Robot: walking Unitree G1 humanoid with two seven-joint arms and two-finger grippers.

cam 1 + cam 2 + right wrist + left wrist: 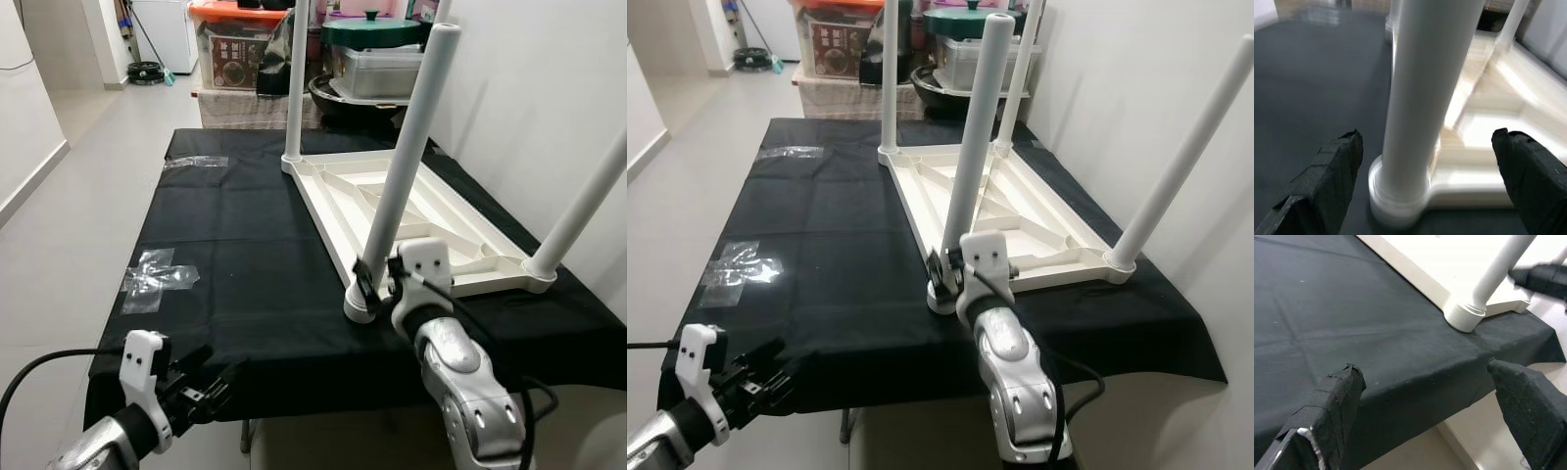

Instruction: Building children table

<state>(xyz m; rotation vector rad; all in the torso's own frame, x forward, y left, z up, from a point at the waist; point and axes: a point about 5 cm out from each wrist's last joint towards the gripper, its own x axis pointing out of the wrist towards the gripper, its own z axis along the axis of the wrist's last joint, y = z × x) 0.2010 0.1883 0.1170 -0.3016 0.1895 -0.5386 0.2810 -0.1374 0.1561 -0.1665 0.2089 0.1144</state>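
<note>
The white plastic children's table (411,211) lies upside down right of centre in the head views, on a black cloth-covered work table (245,255), four round legs pointing up. Our right gripper (1427,161), fingers spread, straddles the nearest white leg (402,166) just above its socket without touching it. Our left gripper (211,384), also spread and empty, hovers at the cloth's near edge, lower left. We judge the table light, stiff and rather slippery; a grasp low on the leg, near the socket, looks best.
</note>
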